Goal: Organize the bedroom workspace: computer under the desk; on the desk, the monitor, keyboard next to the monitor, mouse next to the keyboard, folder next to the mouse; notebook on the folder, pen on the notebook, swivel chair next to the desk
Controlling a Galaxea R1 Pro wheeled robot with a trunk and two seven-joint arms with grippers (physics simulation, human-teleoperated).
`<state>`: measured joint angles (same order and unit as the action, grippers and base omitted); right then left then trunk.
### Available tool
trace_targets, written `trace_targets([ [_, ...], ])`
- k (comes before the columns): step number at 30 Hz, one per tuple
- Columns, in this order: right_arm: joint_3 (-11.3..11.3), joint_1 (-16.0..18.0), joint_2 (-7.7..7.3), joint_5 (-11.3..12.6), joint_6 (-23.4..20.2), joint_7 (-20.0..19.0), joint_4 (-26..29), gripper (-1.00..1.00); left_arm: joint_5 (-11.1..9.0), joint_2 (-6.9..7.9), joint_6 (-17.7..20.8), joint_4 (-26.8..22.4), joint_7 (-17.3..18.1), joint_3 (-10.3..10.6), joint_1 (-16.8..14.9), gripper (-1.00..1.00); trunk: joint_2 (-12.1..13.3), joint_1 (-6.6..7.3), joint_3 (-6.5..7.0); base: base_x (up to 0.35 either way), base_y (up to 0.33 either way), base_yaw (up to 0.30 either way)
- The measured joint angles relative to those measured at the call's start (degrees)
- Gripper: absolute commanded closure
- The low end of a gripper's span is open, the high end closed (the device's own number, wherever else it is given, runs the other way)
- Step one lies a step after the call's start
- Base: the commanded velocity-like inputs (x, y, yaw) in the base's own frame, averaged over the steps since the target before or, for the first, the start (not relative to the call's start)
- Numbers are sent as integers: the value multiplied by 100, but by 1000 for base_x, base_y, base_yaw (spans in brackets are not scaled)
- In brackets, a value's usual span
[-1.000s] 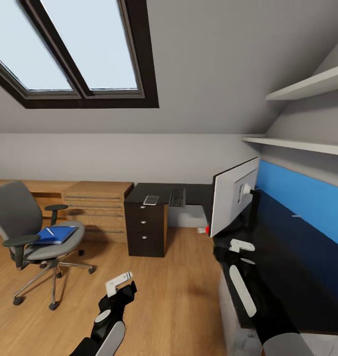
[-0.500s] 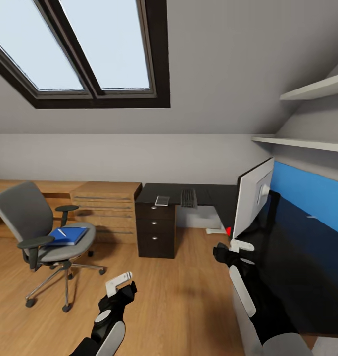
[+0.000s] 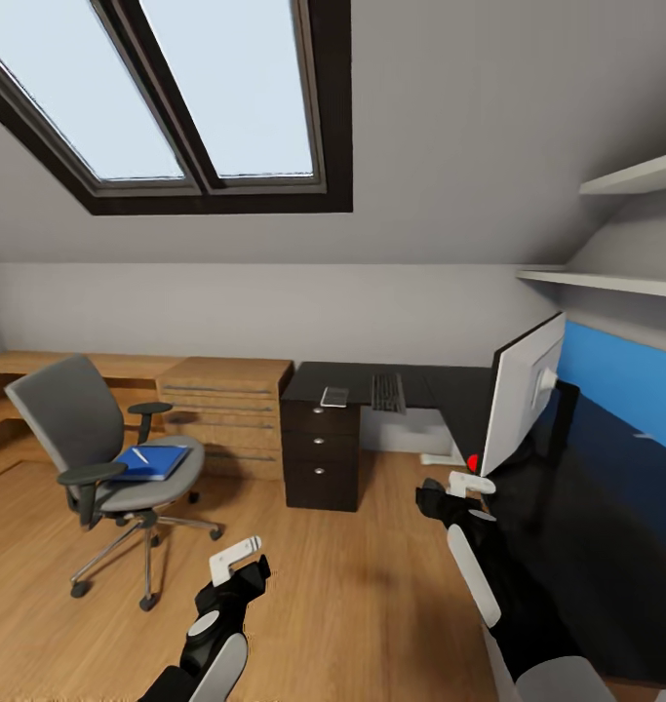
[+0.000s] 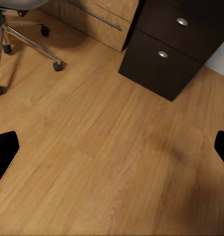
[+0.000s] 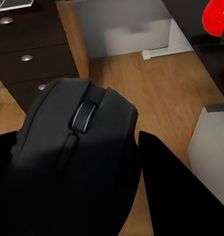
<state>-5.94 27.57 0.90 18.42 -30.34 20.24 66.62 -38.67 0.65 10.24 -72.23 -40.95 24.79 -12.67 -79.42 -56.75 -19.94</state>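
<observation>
Attic bedroom w/ sloped ceiling, dark-framed skylight (image 3: pixel 206 97) cut off at the top edge, light wood floor (image 3: pixel 352 595). Swivel chair (image 3: pixel 108 468) stands at left, well apart from the black L-shaped desk (image 3: pixel 450 385); the blue folder (image 3: pixel 152 461) lies on its seat w/ the pen (image 3: pixel 140 455), a thin white sliver, on top. Notebook too hard to make out. Desk's drawer unit (image 3: pixel 321 456) sits beside a light-wood chest (image 3: pixel 225 414). On the far desk section: keyboard (image 3: pixel 387 392) and just beside it a small pale flat item (image 3: pixel 334 396), too small to identify. Monitor (image 3: pixel 523 400) stands on the near desk section, seen edge-on from behind, red dot at lower corner; its stand is mostly hidden. Right gripper (image 5: pixel 136 147) is clamped on the mouse (image 5: pixel 75 132), its fingers showing on both sides; it hangs by the desk edge below the monitor. Left gripper (image 3: pixel 237 561) hovers over bare floor, jaws apart, holding nothing; in its wrist view only the dark finger tips (image 4: pixel 4 155) show, cut off by the frame edges.
</observation>
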Motion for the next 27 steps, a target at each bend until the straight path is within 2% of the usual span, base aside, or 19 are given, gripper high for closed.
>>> trace_targets([
  [6, -85, 0, 0, 0, 0, 6, 0, 100, 0, -1, 0, 4, -3, 0, 0, -100, 0, 1, 0, 29, 0, 268],
  [12, -103, 0, 0, -1, 0, 8, 0, 100, 6, 0, -7, 5, -3, 0, 0, -100, -1, 3, 0, 248, 0, 254],
  [27, -106, -2, -1, 0, 6, 9, -4, 100, 12, -1, -9, 7, -3, 2, -2, -100, -1, 3, 0, 327, 0, 13],
])
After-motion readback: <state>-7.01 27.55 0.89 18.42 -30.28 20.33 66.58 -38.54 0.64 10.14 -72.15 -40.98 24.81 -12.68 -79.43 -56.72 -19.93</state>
